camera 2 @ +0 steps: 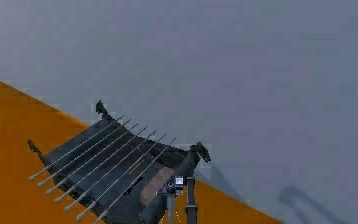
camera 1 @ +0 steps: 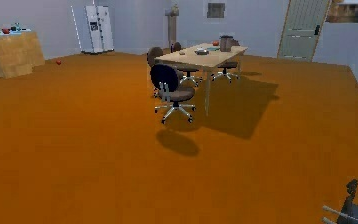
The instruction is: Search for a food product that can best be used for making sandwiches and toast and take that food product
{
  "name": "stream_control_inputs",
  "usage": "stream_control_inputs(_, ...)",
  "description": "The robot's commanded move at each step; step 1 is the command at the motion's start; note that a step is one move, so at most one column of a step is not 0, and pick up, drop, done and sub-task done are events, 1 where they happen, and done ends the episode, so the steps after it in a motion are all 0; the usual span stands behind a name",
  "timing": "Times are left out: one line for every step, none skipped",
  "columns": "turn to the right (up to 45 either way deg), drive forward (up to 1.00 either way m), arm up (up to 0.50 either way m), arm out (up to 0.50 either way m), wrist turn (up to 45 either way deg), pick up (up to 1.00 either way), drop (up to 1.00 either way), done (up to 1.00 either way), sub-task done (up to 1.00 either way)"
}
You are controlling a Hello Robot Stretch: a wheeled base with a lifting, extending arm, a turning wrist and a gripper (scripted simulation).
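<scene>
No bread-like thing can be made out. In the forward view a wooden dining table (camera 1: 202, 57) stands at mid distance and carries a few small dark things and a grey-red pot (camera 1: 227, 42). A wooden counter (camera 1: 14, 55) at the far left bears small red and blue blobs (camera 1: 5, 31). In the arm side view the dark arm bar (camera 2: 190, 205) rises from the bottom edge. My gripper (camera 2: 168, 190) sits in front of a dark rack, so I cannot tell whether it holds anything.
Office chairs (camera 1: 173, 92) ring the table. A white fridge (camera 1: 98, 28) stands at the back wall and a door (camera 1: 303, 28) at the back right. A small red thing (camera 1: 59, 61) lies on the floor. The dark slatted rack (camera 2: 107, 160) shows against a grey wall. Wide orange floor lies ahead.
</scene>
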Motion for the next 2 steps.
stream_control_inputs(0.0, 0.0, 0.0, 0.0, 45.0, 0.0, 0.0, 0.0, 0.0)
stream_control_inputs(0.0, 0.0, 0.0, 0.0, 45.0, 0.0, 0.0, 0.0, 0.0)
